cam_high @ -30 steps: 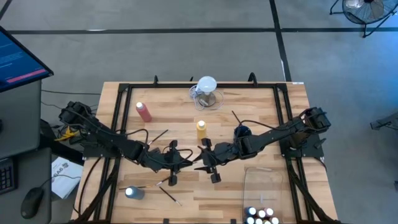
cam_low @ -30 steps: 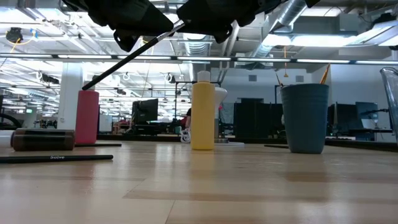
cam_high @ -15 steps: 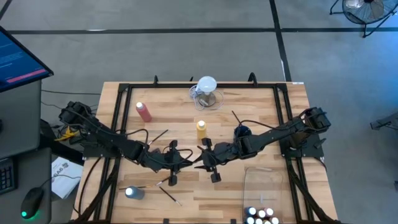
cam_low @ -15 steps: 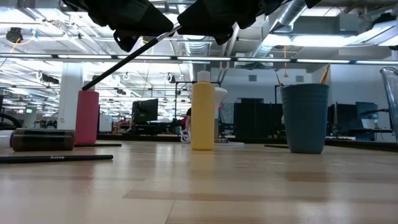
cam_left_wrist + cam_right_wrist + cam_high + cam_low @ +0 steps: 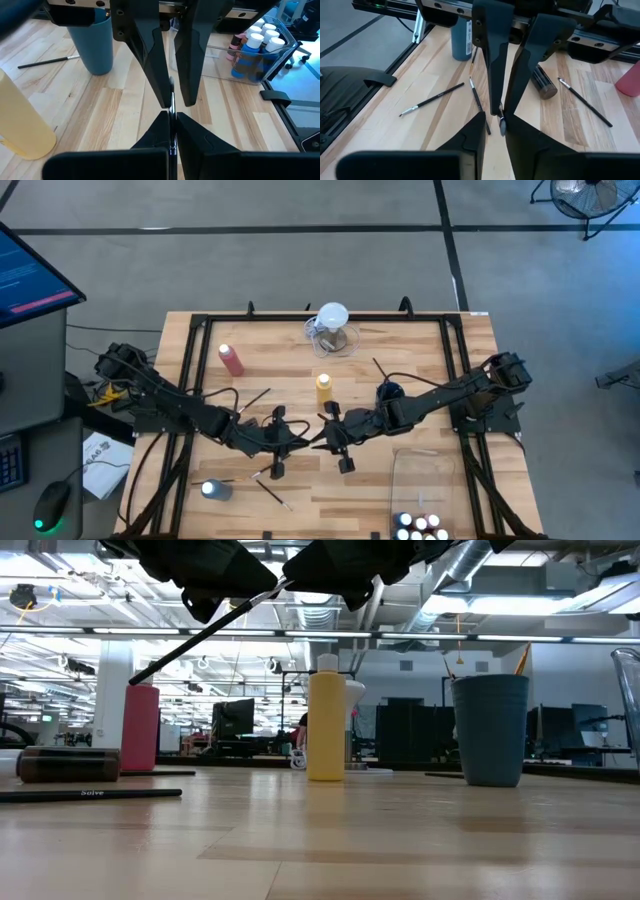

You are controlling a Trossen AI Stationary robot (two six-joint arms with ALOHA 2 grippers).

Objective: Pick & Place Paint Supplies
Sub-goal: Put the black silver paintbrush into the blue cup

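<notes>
Even, bright overhead light fills the scene — ceiling strip lights (image 5: pixel 300 635) show sharp across the low view. Shadows on the table (image 5: pixel 420 360) are soft and short. In the wrist views the near fingers (image 5: pixel 150 55) blur slightly — the wood shows mild sheen, no harsh glare

On your tabletop (image 5: pixel 420 350), the lamp (image 5: pixel 332 330) stands at the far edge, midway across. Nearer you sits one squeeze bottle (image 5: pixel 324 387); another squeeze bottle (image 5: pixel 231 359) stands off to the left. The cup (image 5: pixel 389 392) is right of centre. The left gripper (image 5: pixel 302 439) and right gripper (image 5: pixel 318 438) meet tip to tip above the middle, with a paintbrush (image 5: pixel 171 107) between them. A third bottle (image 5: pixel 213 489) lies at front left, loose brushes (image 5: pixel 272 493) beside it. The clear bin (image 5: pixel 425 475) holding small bottles (image 5: pixel 419 526) occupies front right.
</notes>
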